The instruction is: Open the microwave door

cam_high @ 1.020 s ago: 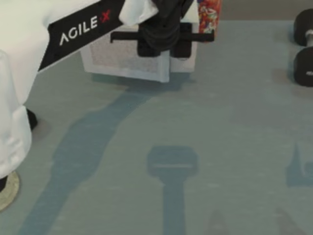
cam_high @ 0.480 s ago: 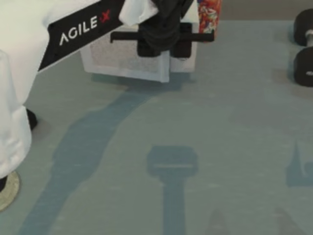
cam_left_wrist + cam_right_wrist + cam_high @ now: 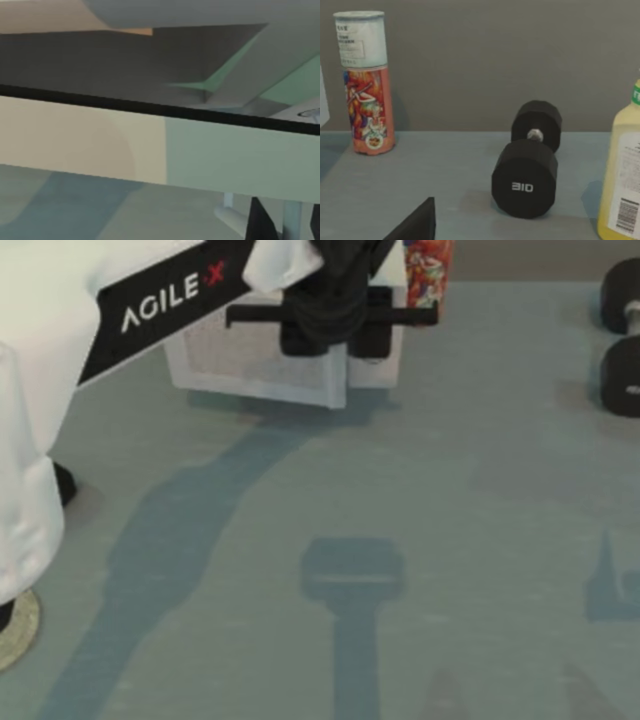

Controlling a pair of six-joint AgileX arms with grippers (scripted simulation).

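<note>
The left gripper (image 3: pixel 332 335) sits at the free edge of the microwave door (image 3: pixel 250 365); I cannot tell its fingers' state. The door stands slightly ajar from the microwave (image 3: pixel 385 365), so most of the swing remains.

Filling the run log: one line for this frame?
left end effector: at microwave door free edge | door: slightly ajar | microwave: far side of table | right arm: parked out of top view

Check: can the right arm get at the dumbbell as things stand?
Probably yes. The dumbbell lies in the open on the table's right, with bare surface before it in the right wrist view; can and yellow bottle stand off to its sides.
</note>
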